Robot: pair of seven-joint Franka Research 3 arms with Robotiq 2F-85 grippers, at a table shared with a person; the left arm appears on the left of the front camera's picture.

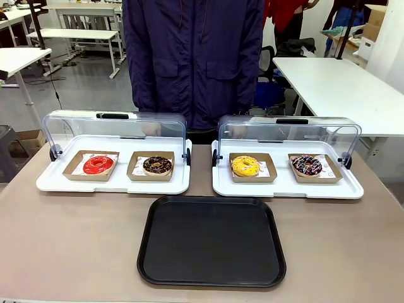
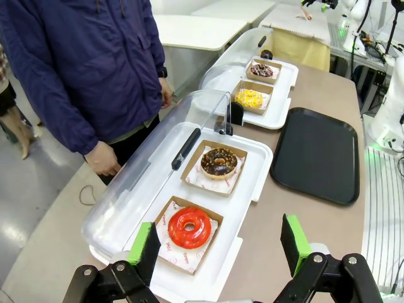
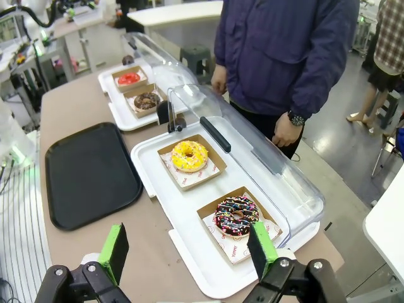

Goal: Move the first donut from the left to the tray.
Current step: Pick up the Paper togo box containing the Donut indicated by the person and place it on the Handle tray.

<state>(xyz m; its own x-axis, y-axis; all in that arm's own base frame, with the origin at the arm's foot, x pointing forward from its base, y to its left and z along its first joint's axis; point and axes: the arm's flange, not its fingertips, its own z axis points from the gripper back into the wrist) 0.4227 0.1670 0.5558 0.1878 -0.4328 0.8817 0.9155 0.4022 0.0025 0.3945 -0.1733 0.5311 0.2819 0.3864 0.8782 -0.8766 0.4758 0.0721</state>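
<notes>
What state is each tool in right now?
Left tool: open, holding nothing.
Right tool: open, holding nothing.
Person's hands: empty, at their sides.

The person [image 1: 192, 63] is cut off by the front view's top edge at the shoulders, and hidden below the waist behind the desk [image 1: 76, 240]; the person's hands [image 1: 151, 130] show dimly through the clear lids [image 1: 113, 129]; the left pincer [image 2: 221, 241] and right pincer [image 3: 188, 247] are cut off by the bottom edge; one left finger covers the white display tray's [image 2: 246, 189] near corner; print on the white paper [image 2: 186, 259] under the red donut [image 2: 189, 227] is too small to read.
</notes>
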